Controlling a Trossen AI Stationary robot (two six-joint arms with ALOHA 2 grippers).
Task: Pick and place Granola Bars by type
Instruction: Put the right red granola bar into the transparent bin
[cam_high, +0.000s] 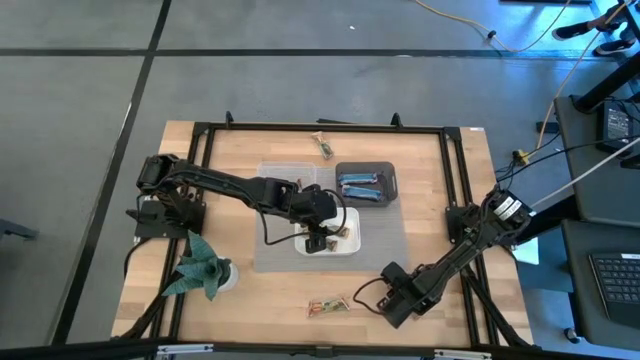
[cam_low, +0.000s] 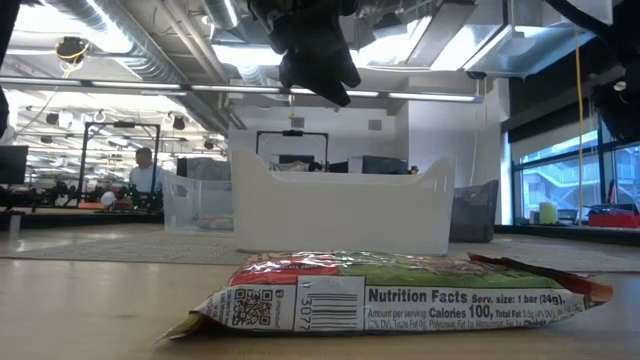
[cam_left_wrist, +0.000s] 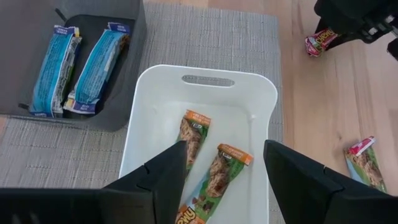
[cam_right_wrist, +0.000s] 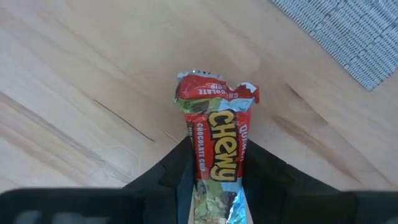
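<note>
Granola Bars (cam_left_wrist: 211, 168): two tan ones lie in the white tub (cam_left_wrist: 261, 87) beneath the left end effector (cam_left_wrist: 224, 171), fingers apart; right end effector (cam_right_wrist: 214, 186) clamps a red-green bar (cam_right_wrist: 214, 140).

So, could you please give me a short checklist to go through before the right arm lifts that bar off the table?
1. Right end effector around the chewy bar: ok, its fingers sit either side of the wrapper in the right wrist view.
2. Grip closed firmly: cannot tell.
3. Left end effector out of the way: not ok, it hangs open over the white tub.
4. White tub has room: ok, only two tan bars show inside.
5. Blue bars kept apart: ok, two lie in the grey tub.
6. Other bars left out: not ok, one lies at the table's far edge.
</note>
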